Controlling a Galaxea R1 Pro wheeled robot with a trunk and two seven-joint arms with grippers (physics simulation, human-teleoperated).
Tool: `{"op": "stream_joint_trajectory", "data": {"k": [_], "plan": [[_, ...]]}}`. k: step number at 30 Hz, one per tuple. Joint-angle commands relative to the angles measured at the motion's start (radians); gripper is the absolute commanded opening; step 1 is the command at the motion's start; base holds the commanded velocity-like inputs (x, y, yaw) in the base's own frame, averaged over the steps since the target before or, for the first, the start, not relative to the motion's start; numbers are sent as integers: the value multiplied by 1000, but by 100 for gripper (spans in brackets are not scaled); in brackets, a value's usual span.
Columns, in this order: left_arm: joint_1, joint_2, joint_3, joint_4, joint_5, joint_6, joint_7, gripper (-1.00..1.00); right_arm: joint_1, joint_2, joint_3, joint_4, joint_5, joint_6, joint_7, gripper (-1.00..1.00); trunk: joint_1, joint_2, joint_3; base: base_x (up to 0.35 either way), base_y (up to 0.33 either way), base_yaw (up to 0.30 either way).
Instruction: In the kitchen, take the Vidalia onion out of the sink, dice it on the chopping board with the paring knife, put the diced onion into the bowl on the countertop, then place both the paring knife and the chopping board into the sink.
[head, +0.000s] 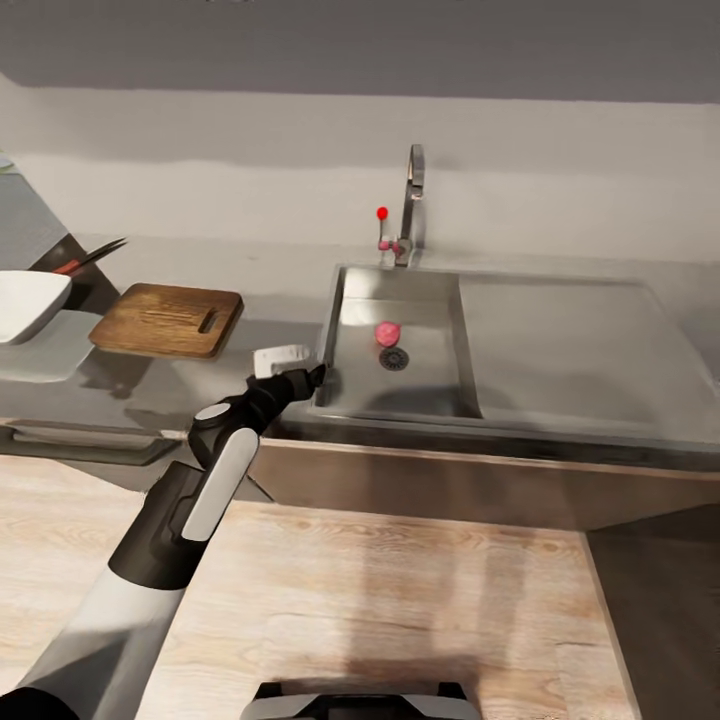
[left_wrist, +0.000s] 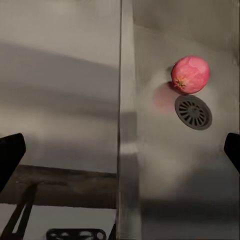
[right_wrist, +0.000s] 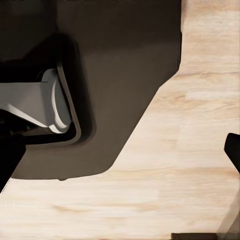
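The pink-red onion (head: 387, 333) lies in the sink (head: 440, 385) just behind the round drain (head: 394, 358). My left gripper (head: 312, 378) hangs over the sink's front left corner, short of the onion and open. In the left wrist view the onion (left_wrist: 190, 74) rests beside the drain (left_wrist: 193, 112), beyond the wide-apart fingertips (left_wrist: 10, 155). The brown chopping board (head: 168, 319) lies on the grey countertop (head: 280, 290) left of the sink. The paring knife (head: 90, 260) lies behind it, and the white bowl (head: 25, 305) is at the far left. My right gripper (right_wrist: 120, 157) is open over the wooden floor.
A chrome tap (head: 413, 200) with a red knob (head: 382, 213) stands behind the basin. The flat drainboard (head: 570, 340) stretches right of it. A light mat (head: 50, 355) lies under the bowl. The robot's dark base (right_wrist: 115, 75) sits below the right gripper.
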Motion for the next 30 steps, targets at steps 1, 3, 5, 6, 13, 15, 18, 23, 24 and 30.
{"op": "stream_joint_trajectory", "data": {"k": [1, 3, 5, 6, 13, 15, 18, 23, 24, 30], "plan": [[-1, -5, -2, -1, 10, 1, 10, 100, -1, 0, 8, 2, -11, -5, 2, 100, 1, -1, -1, 0, 0, -251], [-1, -16, -3, -1, 10, 1, 10, 100, -1, 1, 8, 2, -11, -5, 2, 100, 1, -1, 1, 0, 0, -254], [-1, -27, -3, -1, 10, 1, 10, 100, -1, 1, 8, 2, -11, -5, 2, 100, 1, -1, 2, 0, 0, -258], [-1, -26, -3, -1, 10, 1, 10, 100, -1, 1, 8, 2, -11, -5, 2, 100, 1, -1, 3, 0, 0, -259], [-1, -25, -4, -1, 10, 1, 10, 100, -1, 2, 7, 2, -10, -5, 2, 100, 1, -1, 6, 0, 0, -218], [-1, -25, -4, -1, 10, 1, 10, 100, -1, 2, 7, 2, -10, -5, 2, 100, 1, -1, 6, 4, 0, -62], [-1, -24, -4, -1, 9, 1, 11, 100, -1, 2, 7, 2, -9, -5, 2, 100, 1, -1, 6, 140, 0, -22], [-1, -24, -4, -1, 9, 2, 13, 100, -1, 1, 7, 2, -9, -5, 2, 100, 1, -1, 6, 285, -1, -5], [-1, -24, -4, -1, 9, 2, 13, 100, -1, 1, 7, 2, -8, -5, 2, 100, 1, -1, 6, 316, -25, -1], [-1, -25, -3, -1, 8, 3, 16, 100, -1, 1, 8, 2, -8, -5, 2, 100, 1, -1, 6, 322, -21, 0]]}}
